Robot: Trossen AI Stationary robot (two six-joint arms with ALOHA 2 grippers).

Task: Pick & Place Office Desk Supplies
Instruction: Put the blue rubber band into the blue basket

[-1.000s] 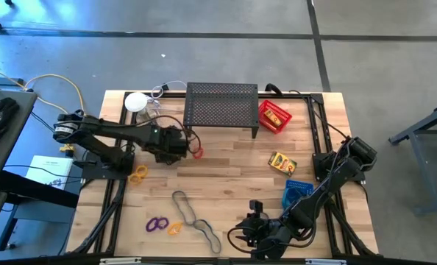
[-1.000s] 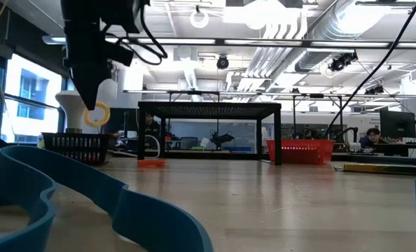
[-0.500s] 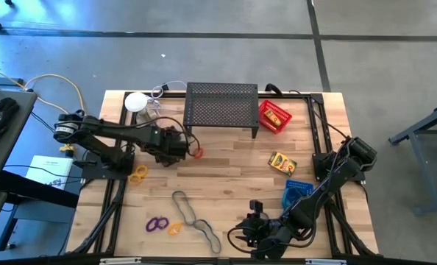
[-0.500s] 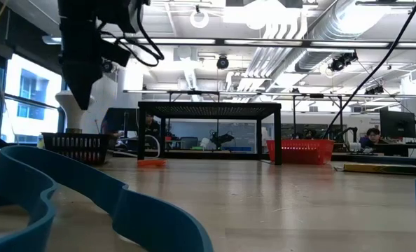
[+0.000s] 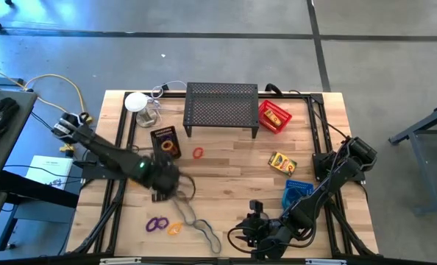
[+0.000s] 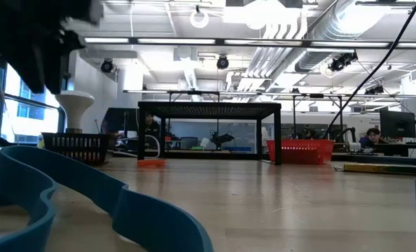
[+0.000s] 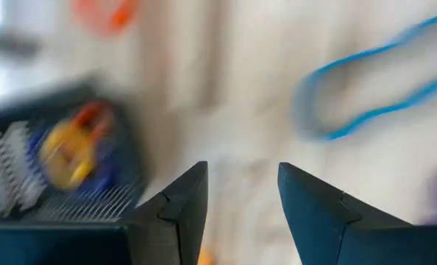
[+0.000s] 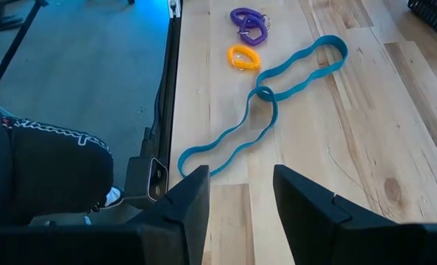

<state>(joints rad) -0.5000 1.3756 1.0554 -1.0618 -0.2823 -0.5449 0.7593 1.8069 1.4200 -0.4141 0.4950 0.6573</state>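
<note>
Left tool (image 5: 162,185), fingers apart and empty, hovers beside one blue loop (image 5: 196,218), two purple rings (image 5: 157,224) and one orange ring (image 5: 175,229); right tool (image 5: 249,234) parted, empty.

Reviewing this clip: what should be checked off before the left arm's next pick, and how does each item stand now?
1. Left pincer empty, jaws apart: ok.
2. Yellow ring lying inside the black tray: ok.
3. All loose supplies binned: not ok; blue loop, purple rings, orange ring and red ring lie on the bare table.
4. Right pincer empty, jaws apart, waiting at the table's near edge: ok.
5. Left pincer's height above the table: well clear of it.
</note>
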